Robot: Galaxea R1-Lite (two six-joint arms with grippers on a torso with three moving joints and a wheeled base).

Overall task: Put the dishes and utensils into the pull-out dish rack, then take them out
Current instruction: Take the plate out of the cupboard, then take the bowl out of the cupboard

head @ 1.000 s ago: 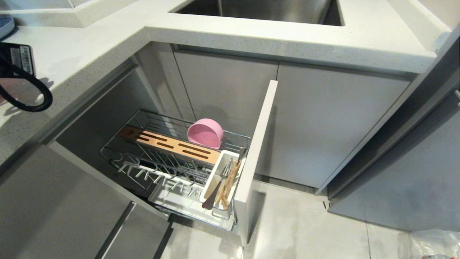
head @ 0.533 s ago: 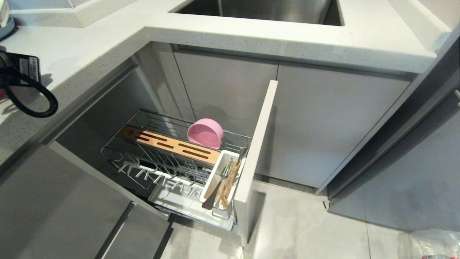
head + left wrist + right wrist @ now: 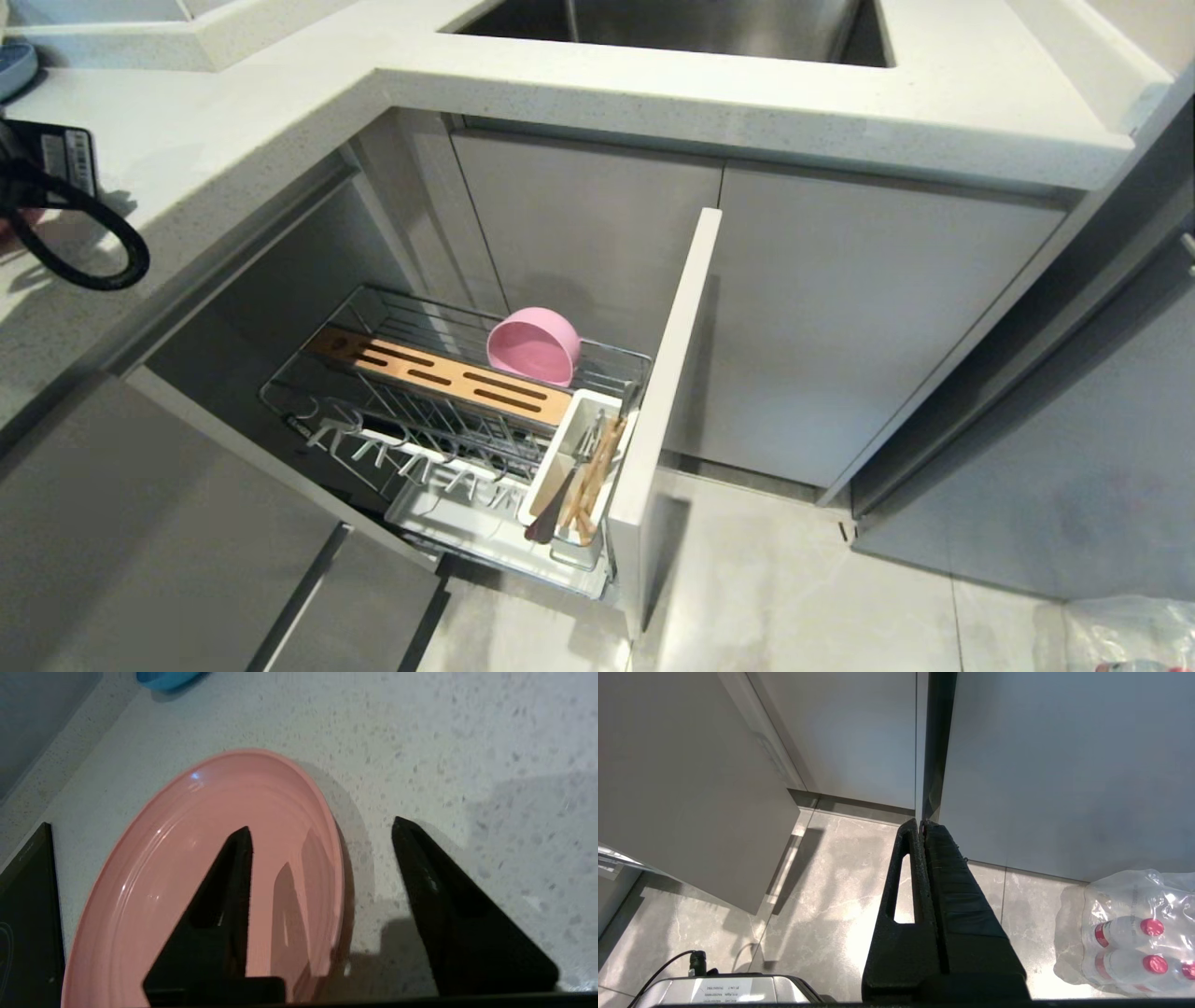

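The pink plate (image 3: 210,868) lies flat on the speckled countertop (image 3: 444,742). My left gripper (image 3: 321,825) hangs open just above it, one finger (image 3: 224,896) over the plate and the other (image 3: 448,896) over bare counter, with the plate's rim between them. The pull-out dish rack (image 3: 373,308) stands pulled out below. The pink bowl (image 3: 534,345) rests on its side behind the wooden strip (image 3: 439,375). The chopsticks (image 3: 596,471) and the dark fork (image 3: 551,509) stand in the white caddy (image 3: 571,411). My right gripper (image 3: 923,822) is shut and empty, pointing at the floor.
The rack's pale front panel (image 3: 667,392) sticks out over the floor. A sink (image 3: 672,28) sits in the counter behind. A blue dish (image 3: 163,677) and a black slab (image 3: 28,905) lie near the plate. A pack of water bottles (image 3: 1125,928) stands on the floor.
My left wrist and its cable loop at the head view's left edge have shifted slightly right. The rack and what it holds have not moved.
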